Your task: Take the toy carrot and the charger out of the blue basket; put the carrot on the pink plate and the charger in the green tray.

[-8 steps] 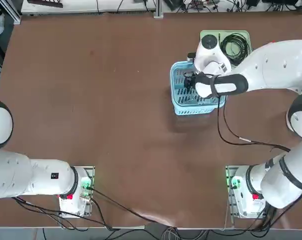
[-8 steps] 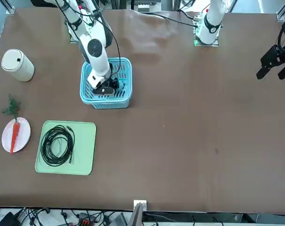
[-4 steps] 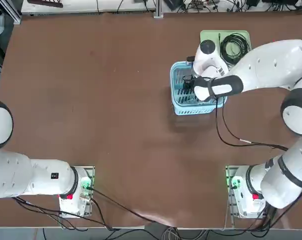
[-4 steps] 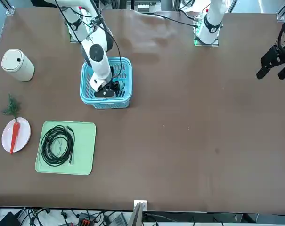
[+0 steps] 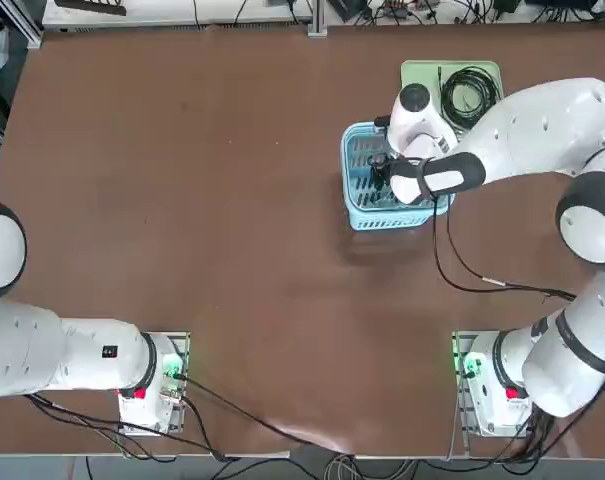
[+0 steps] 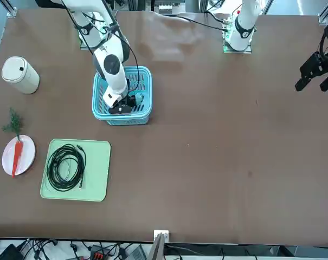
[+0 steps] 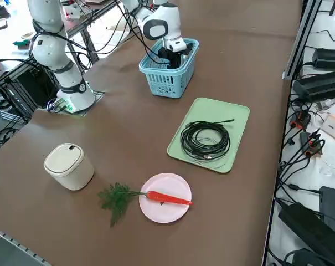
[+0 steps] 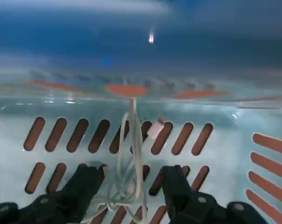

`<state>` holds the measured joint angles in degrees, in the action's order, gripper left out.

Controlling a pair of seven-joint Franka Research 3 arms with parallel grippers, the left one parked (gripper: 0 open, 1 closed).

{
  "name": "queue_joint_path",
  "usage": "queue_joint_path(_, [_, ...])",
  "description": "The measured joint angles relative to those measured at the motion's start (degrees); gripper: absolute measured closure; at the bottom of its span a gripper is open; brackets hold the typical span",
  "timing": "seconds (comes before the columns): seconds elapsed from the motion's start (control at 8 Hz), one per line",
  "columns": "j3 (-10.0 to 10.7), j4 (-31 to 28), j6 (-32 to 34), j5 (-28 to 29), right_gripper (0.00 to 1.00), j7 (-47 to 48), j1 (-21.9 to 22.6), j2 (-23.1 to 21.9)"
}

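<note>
The light blue basket [image 5: 357, 215] [image 6: 120, 119] [image 7: 167, 80] stands by the green tray [image 5: 417, 72] [image 6: 98, 173] [image 7: 236, 116]. My right gripper [image 5: 379, 172] [image 6: 128, 103] [image 7: 173, 55] [image 8: 131, 179] reaches down inside the basket. Its fingers stand apart on either side of a thin white cable [image 8: 131, 140] with a small white plug [image 8: 154, 128], the charger, lying on the slatted floor. The toy carrot [image 6: 16, 157] [image 7: 167, 198] lies on the pink plate [image 6: 27, 157] [image 7: 161, 213], with its leafy tuft hanging over the rim.
A coiled black cable [image 5: 469, 95] [image 6: 66, 167] [image 7: 205, 141] lies in the green tray. A white cylindrical container [image 6: 20, 75] [image 7: 68, 166] stands on the table near the plate. The basket's walls close in around the gripper.
My right arm has shifted slightly and sunk a little deeper into the basket. Carrot, plate, tray and basket stay where they were.
</note>
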<state>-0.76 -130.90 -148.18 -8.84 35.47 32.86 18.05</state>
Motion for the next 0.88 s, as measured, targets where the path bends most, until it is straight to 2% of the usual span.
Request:
queue_joint_path(0.38, [0.01, 0.17, -0.01, -0.31, 0.82, -0.03, 0.01, 0.01])
queue_joint_path(0.88, [0.03, 0.75, 0.55, -0.32, 0.97, -0.08, 0.01, -0.54])
